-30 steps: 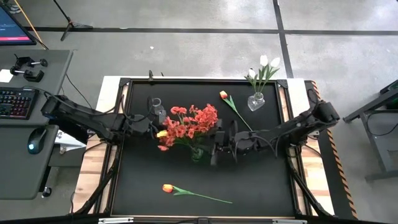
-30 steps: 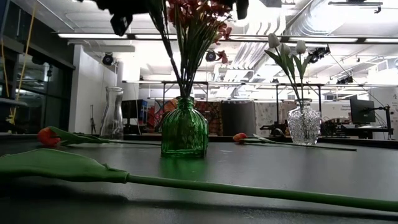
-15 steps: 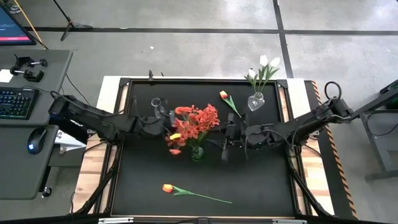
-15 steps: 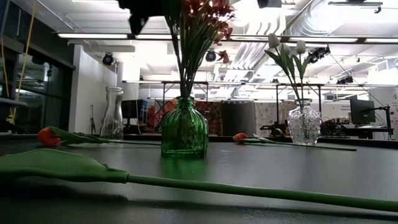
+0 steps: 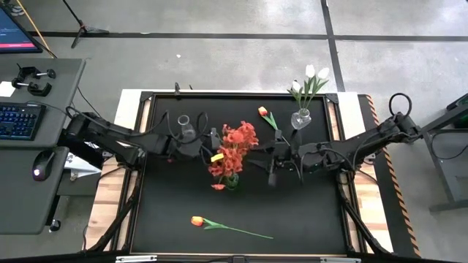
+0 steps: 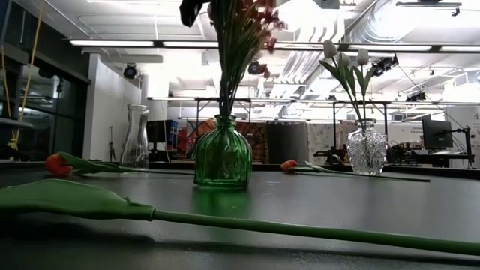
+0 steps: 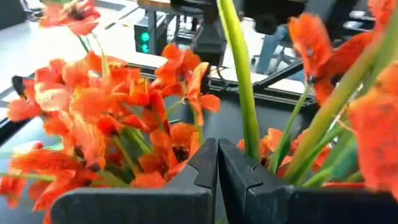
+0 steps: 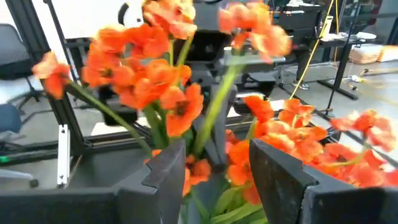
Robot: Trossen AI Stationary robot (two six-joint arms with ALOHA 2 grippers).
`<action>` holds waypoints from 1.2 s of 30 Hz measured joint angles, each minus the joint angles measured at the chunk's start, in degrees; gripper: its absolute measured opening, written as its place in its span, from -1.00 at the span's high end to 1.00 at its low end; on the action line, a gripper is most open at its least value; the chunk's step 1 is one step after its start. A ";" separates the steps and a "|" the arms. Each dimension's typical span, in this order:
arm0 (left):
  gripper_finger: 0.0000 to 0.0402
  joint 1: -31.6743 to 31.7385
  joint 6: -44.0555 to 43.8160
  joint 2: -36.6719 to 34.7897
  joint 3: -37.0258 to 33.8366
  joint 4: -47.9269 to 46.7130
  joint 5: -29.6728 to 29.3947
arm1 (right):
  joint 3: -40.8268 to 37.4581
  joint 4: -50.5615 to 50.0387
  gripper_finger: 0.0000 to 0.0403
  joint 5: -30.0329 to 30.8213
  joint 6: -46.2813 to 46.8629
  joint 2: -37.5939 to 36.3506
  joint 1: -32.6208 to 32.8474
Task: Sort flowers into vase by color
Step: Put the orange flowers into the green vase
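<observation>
Because the red-orange blossoms point(image 5: 232, 145) belong together, from above they are standing in the green vase point(image 5: 231, 180) mid-table, flanked by both grippers. Left wrist: left gripper point(image 7: 217, 163) is pinching closed beside stems, grasping nothing visible. Right wrist: right gripper point(image 8: 217, 167) is gaping, released, bracketing the bunch.

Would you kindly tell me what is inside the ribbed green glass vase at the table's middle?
The green glass vase holds green stems of the bushy red-orange blossoms. The tinted glass hides the stem ends and any water.
</observation>
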 joint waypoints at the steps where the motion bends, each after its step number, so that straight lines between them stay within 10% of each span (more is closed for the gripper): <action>1: 1.00 0.32 0.00 0.00 0.00 0.00 -0.02 | 0.00 -0.05 0.18 -1.30 1.04 -0.01 0.09; 8: 1.00 1.79 0.05 -0.02 0.00 0.33 0.04 | 0.03 -10.02 0.18 -17.55 17.01 5.09 1.58; 20: 1.00 1.85 0.64 -0.03 0.00 0.35 0.46 | 0.00 5.24 0.38 -11.52 11.08 25.62 3.84; 28: 1.00 1.85 0.63 -0.04 -0.02 0.39 0.46 | 0.00 6.25 0.93 -10.05 12.31 26.58 3.13; 36: 1.00 1.81 0.57 -0.04 -0.04 0.39 0.46 | 0.00 7.40 0.99 -7.59 14.18 26.72 3.73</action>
